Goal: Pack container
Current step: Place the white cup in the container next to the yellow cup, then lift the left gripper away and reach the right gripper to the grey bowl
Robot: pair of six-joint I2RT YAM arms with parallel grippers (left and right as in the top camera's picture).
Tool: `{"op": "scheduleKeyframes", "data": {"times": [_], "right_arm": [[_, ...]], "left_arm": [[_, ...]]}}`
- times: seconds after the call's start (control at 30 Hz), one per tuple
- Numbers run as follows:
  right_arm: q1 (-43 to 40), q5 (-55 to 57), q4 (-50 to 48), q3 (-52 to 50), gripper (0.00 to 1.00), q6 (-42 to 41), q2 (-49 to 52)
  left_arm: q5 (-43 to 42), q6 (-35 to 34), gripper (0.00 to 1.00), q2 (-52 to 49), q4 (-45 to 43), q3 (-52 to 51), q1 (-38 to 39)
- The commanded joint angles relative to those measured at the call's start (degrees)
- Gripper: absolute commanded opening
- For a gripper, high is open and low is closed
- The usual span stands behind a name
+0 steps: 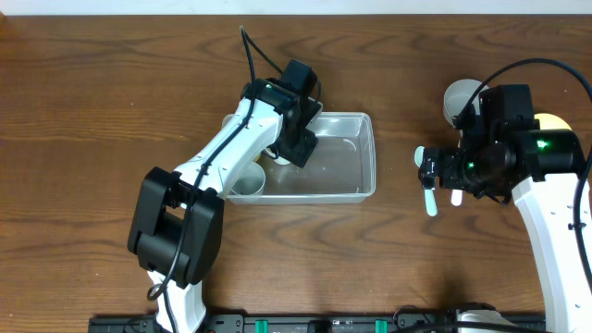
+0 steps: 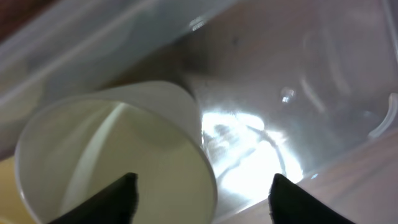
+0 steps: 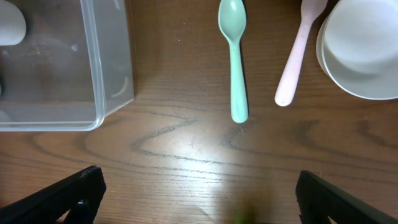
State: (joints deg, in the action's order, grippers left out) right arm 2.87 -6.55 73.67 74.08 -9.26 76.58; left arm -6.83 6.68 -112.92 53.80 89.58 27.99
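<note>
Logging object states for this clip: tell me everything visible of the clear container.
The container is a see-through plastic rectangular bin with rounded corners and a raised rim. It has no lid and stands upright near the middle of the wooden table. A white cup lies inside at its left end, and the right half of the floor is bare. The open left gripper reaches into it. The arm hides part of the inside.

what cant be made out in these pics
Overhead: the left arm hides part of the container floor.
Overhead: the right arm covers most of the yellow bowl.
Right wrist: the pink spoon has its head cut off by the top edge.
Left wrist: the white cup is blurred, its lower side cut off.
</note>
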Motion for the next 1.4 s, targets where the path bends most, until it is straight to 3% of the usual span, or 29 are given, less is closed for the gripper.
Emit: {"op": "scheduleKeyframes", "data": {"times": [0.0, 0.07, 0.2, 0.37, 0.57, 0.73, 0.9, 1.07, 1.37], "right_arm": [[-0.24, 0.33, -0.17, 0.85, 0.99, -0.98, 0.15], [-0.24, 0.33, -0.52, 0.85, 0.99, -1.01, 0.15], [-0.24, 0.37, -1.07, 0.87, 0.99, -1.01, 0.15], [-0.24, 4.22, -1.01, 0.92, 0.99, -2.08, -1.97], [-0.22, 5.92, 0.46, 0.98, 0.99, -4.04, -11.17], [0.5, 6.1, 3.56, 0.96, 0.99, -7.39, -21.66], [0.52, 8.92, -0.59, 0.96, 0.99, -6.88, -26.53], [0.5, 11.78, -6.27, 0.98, 0.99, 0.2, -21.97], [-2.91, 12.85, -14.84, 5.86, 0.99, 5.97, -2.54]], "left_arm": [[2.99, -0.33, 0.81, 3.56, 2.45, 2.71, 0.02], [4.5, -2.01, 0.92, 5.88, 4.24, 4.26, 0.0], [5.01, -2.69, 0.98, 12.46, 6.64, 6.16, -0.04], [10.78, -8.48, 0.98, 22.53, 9.31, 6.25, -0.98], [11.02, -17.94, 0.98, 33.11, 16.61, 6.23, -9.66], [5.79, -18.4, 0.98, 38.12, 19.06, 4.81, -19.34], [1.33, -18.45, 0.98, 38.77, 19.91, 2.51, -23.65], [1.2, -23.63, 0.98, 38.73, 18.25, -2.1, -23.63], [1.49, -23.04, 0.98, 38.53, 17.14, -5.16, -23.58]]}}
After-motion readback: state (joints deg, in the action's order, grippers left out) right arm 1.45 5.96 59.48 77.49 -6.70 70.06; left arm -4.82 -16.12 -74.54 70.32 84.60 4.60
